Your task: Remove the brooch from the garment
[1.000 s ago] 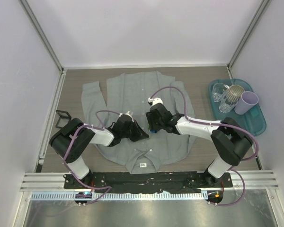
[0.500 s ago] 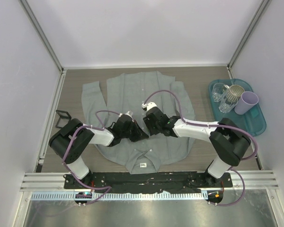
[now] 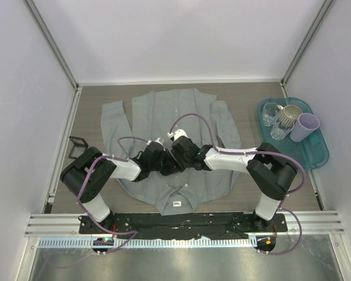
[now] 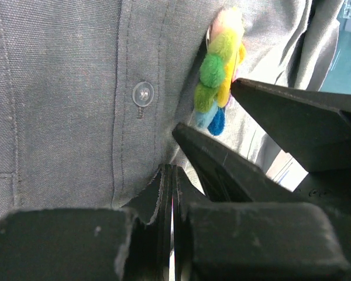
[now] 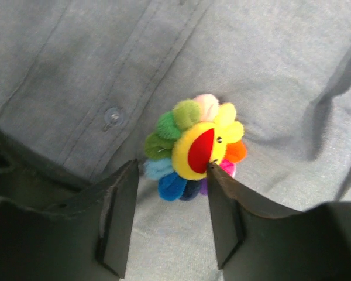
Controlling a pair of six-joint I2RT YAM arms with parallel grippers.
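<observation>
Within the last second the right arm has moved only a little over the grey shirt (image 3: 164, 111), close to the left gripper (image 4: 169, 174), and the right gripper (image 5: 171, 190) now has its fingers spread to either side of the rainbow flower brooch (image 5: 194, 149). One fingertip sits just beside the blue petals. The other is touching, or very nearly touching, the edge of the yellow centre. The brooch is not yet pinched and stays pinned to the cloth, just beside a white button (image 5: 113, 116). The left fingers look pressed together on a fold of shirt next to the button strip, just below the brooch, probably to anchor the fabric. The approach looks finished, and closing on the flower and pulling it free should be next.
</observation>
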